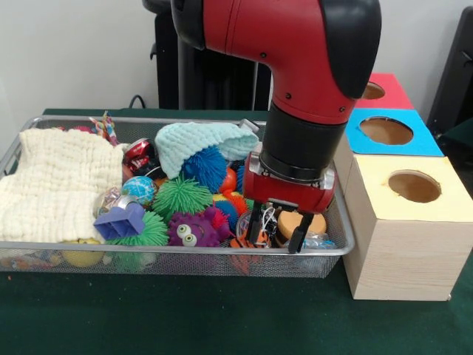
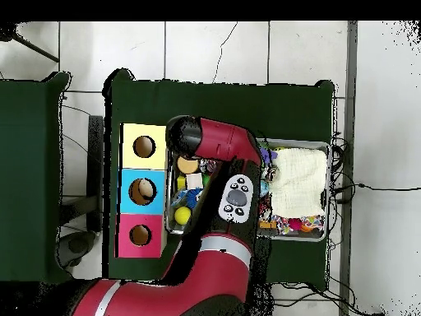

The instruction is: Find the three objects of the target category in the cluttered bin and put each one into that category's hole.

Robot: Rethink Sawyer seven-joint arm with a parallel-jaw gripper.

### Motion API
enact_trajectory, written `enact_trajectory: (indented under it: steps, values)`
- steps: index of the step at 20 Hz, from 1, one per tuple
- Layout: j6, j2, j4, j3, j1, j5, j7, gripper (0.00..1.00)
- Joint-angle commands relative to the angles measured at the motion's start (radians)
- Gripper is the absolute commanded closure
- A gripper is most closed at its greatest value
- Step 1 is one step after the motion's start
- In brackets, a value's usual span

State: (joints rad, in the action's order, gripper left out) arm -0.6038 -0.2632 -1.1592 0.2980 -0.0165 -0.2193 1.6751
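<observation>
Target category: not identifiable; no single object can be named as the task's thing.

Candidate nearest the tool: orange disc-shaped object (image 1: 299, 221), lying flat at the right end of the wire bin (image 1: 336, 251), directly under and slightly behind the gripper (image 1: 278, 231). No clear long axis.

Gripper: lowered into the bin's right end, black fingers (image 1: 255, 225) pointing down and fully open, nothing visibly clamped between them. The disc lies between and just beyond the tips, so the coming move would seem to be a short descent rather than a sideways shift; judged only, as contact cannot be confirmed.

Nearby contents, moving left: purple googly-eyed creature (image 1: 191, 229), green spiky ball (image 1: 181, 196), blue spiky ball (image 1: 205, 168), small globe ball (image 1: 140, 190), purple plastic block (image 1: 120, 221).

Further left and far: mint knitted hat (image 1: 196, 142); cream folded cloth (image 1: 59, 185) filling the bin's left end.

Receptacles, right of the bin: yellow-topped box (image 1: 414, 186) nearest, touching the bin's corner; blue-topped box (image 1: 386, 131) behind it; red-topped box (image 1: 378, 90) farthest. Each has one round hole.

Surface: green table covering (image 1: 222, 318).
</observation>
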Motion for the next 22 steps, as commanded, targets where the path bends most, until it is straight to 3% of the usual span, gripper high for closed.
enact_trajectory:
  steps: [1, 7, 22]
  values:
    - [-0.056, 0.028, -0.017, -0.037, 0.029, -0.031, 0.230, 0.00]
    - [-0.033, -0.009, -0.070, -0.053, 0.036, -0.026, 0.208, 0.00]
    - [-0.036, -0.052, -0.109, -0.087, 0.081, -0.018, 0.153, 0.00]
